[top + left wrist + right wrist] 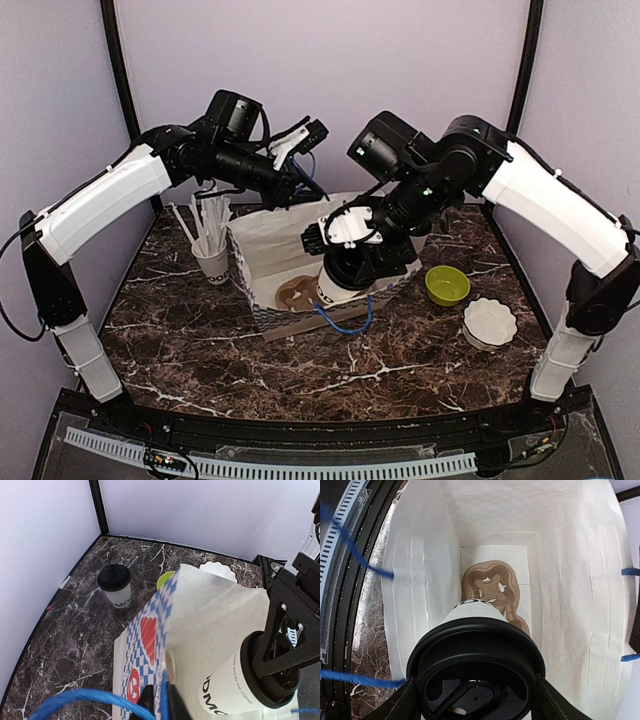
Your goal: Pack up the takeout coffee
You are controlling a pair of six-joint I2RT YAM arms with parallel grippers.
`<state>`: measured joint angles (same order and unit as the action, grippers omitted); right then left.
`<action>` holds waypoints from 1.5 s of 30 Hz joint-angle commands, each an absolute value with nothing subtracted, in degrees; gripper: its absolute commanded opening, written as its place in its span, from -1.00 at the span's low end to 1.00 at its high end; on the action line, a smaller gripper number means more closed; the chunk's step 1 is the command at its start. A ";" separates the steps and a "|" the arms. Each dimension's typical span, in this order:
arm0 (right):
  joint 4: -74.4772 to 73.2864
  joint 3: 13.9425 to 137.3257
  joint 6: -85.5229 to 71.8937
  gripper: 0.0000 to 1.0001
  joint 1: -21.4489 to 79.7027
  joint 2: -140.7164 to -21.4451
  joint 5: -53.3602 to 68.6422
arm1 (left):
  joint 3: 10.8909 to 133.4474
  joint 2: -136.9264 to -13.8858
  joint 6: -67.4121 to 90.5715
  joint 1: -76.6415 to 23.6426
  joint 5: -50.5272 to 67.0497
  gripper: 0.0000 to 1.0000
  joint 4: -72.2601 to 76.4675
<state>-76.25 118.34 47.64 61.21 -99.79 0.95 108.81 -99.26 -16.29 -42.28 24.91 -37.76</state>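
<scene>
The right gripper point(476, 700) is closed around the black-lidded top of one coffee cup point(475, 617) and holds it inside the open paper bag point(210, 610). The left gripper point(160, 706) pinches the rim of this bag. The second coffee cup point(114, 586) stands upright on the dark marble table point(330, 370), near the corner of the pale lilac walls point(330, 70).

Top external view looks down from above the near edge over the whole marble table point(200, 350). Both wrist views sit close at the paper bag point(210, 610), the right one peering straight inside.
</scene>
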 commanded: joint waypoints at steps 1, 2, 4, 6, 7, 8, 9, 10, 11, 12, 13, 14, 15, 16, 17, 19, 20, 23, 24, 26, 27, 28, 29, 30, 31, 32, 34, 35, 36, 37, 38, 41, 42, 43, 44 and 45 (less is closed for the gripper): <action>-78.70 114.40 46.14 0.07 64.50 -97.21 -5.15 | 110.42 -99.50 -16.70 -42.79 25.61 -0.51 -39.08; -78.67 113.61 45.80 0.07 65.00 -96.73 -5.71 | 110.32 -99.45 -16.83 -43.24 25.16 -0.43 -39.26; -78.53 112.08 45.10 0.07 65.90 -96.16 -6.41 | 110.21 -99.05 -17.78 -44.11 22.84 -0.26 -39.78; -78.08 110.35 44.60 0.06 66.68 -95.34 -7.46 | 109.91 -98.02 -18.77 -45.19 20.89 -0.15 -40.04; -77.67 109.33 44.44 0.06 67.07 -94.79 -8.07 | 109.59 -96.84 -19.15 -45.86 20.12 -0.09 -39.97; -77.21 108.20 44.39 0.06 67.40 -94.22 -8.74 | 109.37 -96.19 -19.33 -46.22 19.90 -0.07 -39.83; -76.74 107.09 44.46 0.06 67.83 -93.75 -9.56 | 108.60 -94.54 -19.64 -46.93 19.59 -0.01 -39.60; -76.25 106.11 44.54 0.06 68.19 -93.37 -10.62 | 107.35 -93.54 -19.75 -47.28 19.42 0.02 -38.79; -75.69 105.09 44.62 0.05 68.66 -92.94 -11.85 | 106.50 -91.30 -19.90 -47.97 19.25 0.06 -38.21; -75.20 104.22 44.90 0.06 69.24 -92.53 -12.91 | 104.56 -90.04 -19.88 -48.15 19.38 0.08 -36.64; -74.85 103.23 45.24 0.05 69.74 -92.02 -14.16 | 103.56 -87.59 -19.98 -48.45 20.25 0.11 -35.81; -74.16 102.29 45.61 0.05 70.27 -91.45 -15.17 | 101.32 -86.25 -19.92 -48.57 20.98 0.13 -34.05; -73.49 101.36 45.88 0.05 70.71 -90.88 -16.04 | 100.10 -83.63 -19.68 -48.62 22.30 0.19 -31.98; -72.50 100.45 46.04 0.05 71.04 -90.22 -16.67 | 97.56 -81.20 -19.55 -48.65 23.10 0.24 -30.93; -71.45 99.37 46.20 0.05 71.30 -89.61 -17.37 | 96.37 -79.98 -19.59 -48.68 24.58 0.26 -28.91; -68.71 97.71 46.65 0.05 71.47 -88.59 -18.94 | 92.93 -77.10 -20.24 -48.69 26.36 0.29 -26.88; -67.45 96.80 47.12 0.05 71.48 -88.14 -19.58 | 91.28 -75.77 -20.62 -48.69 26.96 0.31 -26.49; -62.76 93.43 48.86 0.04 71.51 -86.46 -21.63 | 89.25 -74.42 -22.55 -48.62 26.44 0.32 -25.83; -61.44 92.24 49.58 0.04 71.50 -85.77 -22.29 | 88.80 -74.30 -22.61 -48.61 24.74 0.32 -25.70; -58.88 89.93 51.10 0.04 71.51 -84.96 -24.11 | 88.39 -74.72 -22.94 -48.25 21.96 0.32 -25.63; -57.78 88.93 51.55 0.04 71.47 -84.65 -24.53 | 88.18 -74.85 -23.03 -47.94 21.35 0.32 -25.57; -56.74 88.00 51.66 0.04 71.46 -84.42 -24.80 | 87.55 -75.05 -23.12 -47.36 20.45 0.32 -25.35; -55.94 87.17 51.63 0.04 71.46 -84.24 -24.82 | 86.68 -75.05 -23.07 -47.06 20.07 0.32 -24.60; -55.31 86.51 51.41 0.04 71.46 -84.32 -24.72 | 86.19 -74.95 -22.93 -46.26 19.56 0.32 -23.99; -54.95 86.00 51.15 0.03 71.46 -84.48 -24.70 | 85.05 -74.87 -22.80 -45.85 19.32 0.32 -22.70; -54.67 85.66 50.95 0.03 71.44 -84.68 -24.66 | 84.40 -74.68 -22.60 -45.06 18.58 0.31 -21.89; -53.78 84.89 50.64 0.02 71.45 -84.75 -24.87 | 82.45 -74.11 -22.45 -44.07 17.76 0.31 -19.22; -53.30 84.37 50.43 0.02 71.46 -84.58 -25.06 | 80.95 -73.88 -22.43 -43.79 17.54 0.31 -17.22; -52.63 83.74 50.29 0.02 71.44 -84.25 -25.24 | 80.20 -73.42 -22.31 -43.47 16.60 0.31 -16.12; -51.70 83.06 50.27 0.02 71.45 -83.83 -25.42 | 78.63 -72.72 -22.10 -43.31 16.17 0.30 -13.61; -50.91 82.33 50.47 0.02 71.45 -83.32 -25.78 | 77.81 -72.26 -21.74 -42.93 15.80 0.31 -11.25; -49.16 80.33 50.78 0.02 71.41 -81.95 -26.41 | 74.07 -70.20 -20.91 -41.90 15.85 0.31 -7.31; -48.68 79.41 50.98 0.02 71.45 -81.40 -26.59 | 73.33 -69.82 -20.45 -41.37 15.88 0.31 -5.69; -48.32 78.44 51.36 0.02 71.41 -80.94 -26.58 | 72.06 -69.13 -20.29 -41.12 15.88 0.31 -5.00; -47.92 77.13 51.65 0.02 71.45 -80.53 -26.61 | 71.45 -68.80 -20.15 -40.76 15.85 0.31 -3.86; -47.41 76.06 52.01 0.02 71.45 -80.09 -26.77 | 70.44 -68.26 -20.22 -40.59 15.74 0.31 -3.43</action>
